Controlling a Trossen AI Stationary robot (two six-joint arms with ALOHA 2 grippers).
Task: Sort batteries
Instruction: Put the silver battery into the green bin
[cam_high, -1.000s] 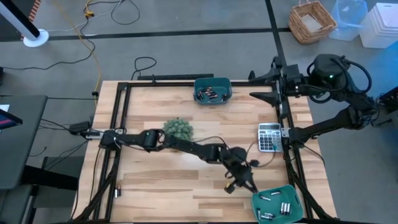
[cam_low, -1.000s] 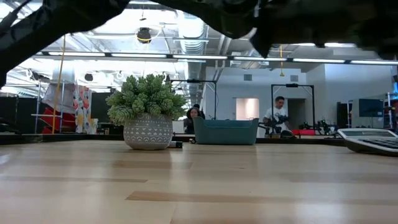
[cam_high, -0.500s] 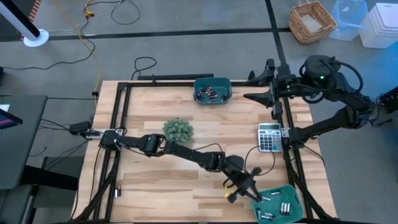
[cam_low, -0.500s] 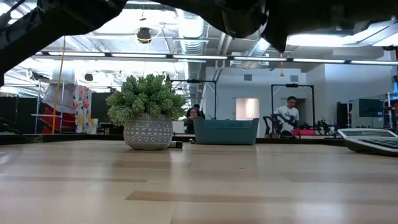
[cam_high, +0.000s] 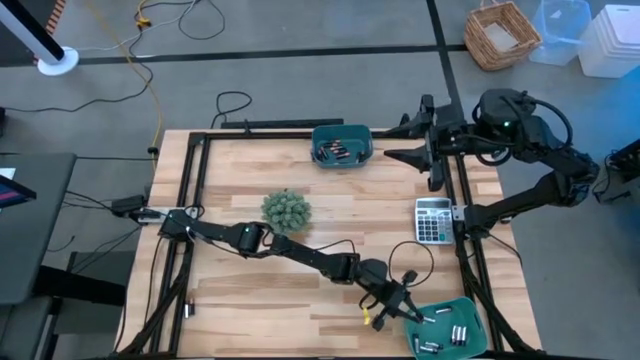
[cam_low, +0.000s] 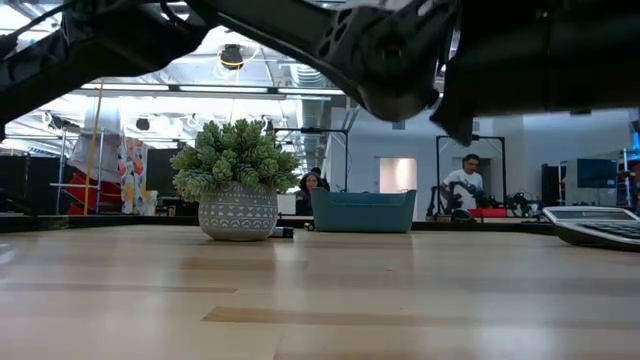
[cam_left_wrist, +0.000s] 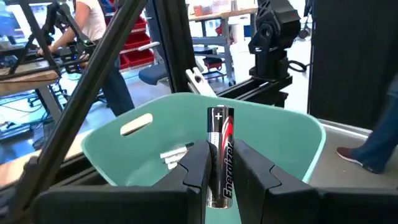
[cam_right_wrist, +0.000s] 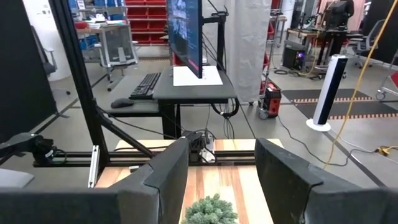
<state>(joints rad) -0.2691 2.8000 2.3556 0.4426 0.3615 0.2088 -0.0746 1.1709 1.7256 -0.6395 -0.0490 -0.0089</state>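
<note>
Left wrist view: battery (cam_left_wrist: 220, 155) upright, clamped in left gripper (cam_left_wrist: 221, 171), at rim of near teal bin (cam_left_wrist: 298, 134).
Worktop (cam_high: 240, 300): pale wood planks; plant (cam_high: 286, 208), calculator (cam_high: 432, 220), far teal bin (cam_high: 341, 144).
Room: people at benches.
Right gripper (cam_right_wrist: 221, 171): fingers apart, empty, raised at far right corner.

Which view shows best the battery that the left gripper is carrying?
The left wrist view: the battery stands upright between the left gripper's fingers, its label readable, in front of the teal bin. The high view shows only that gripper at the bin's edge. The low and right wrist views do not show it.
</note>
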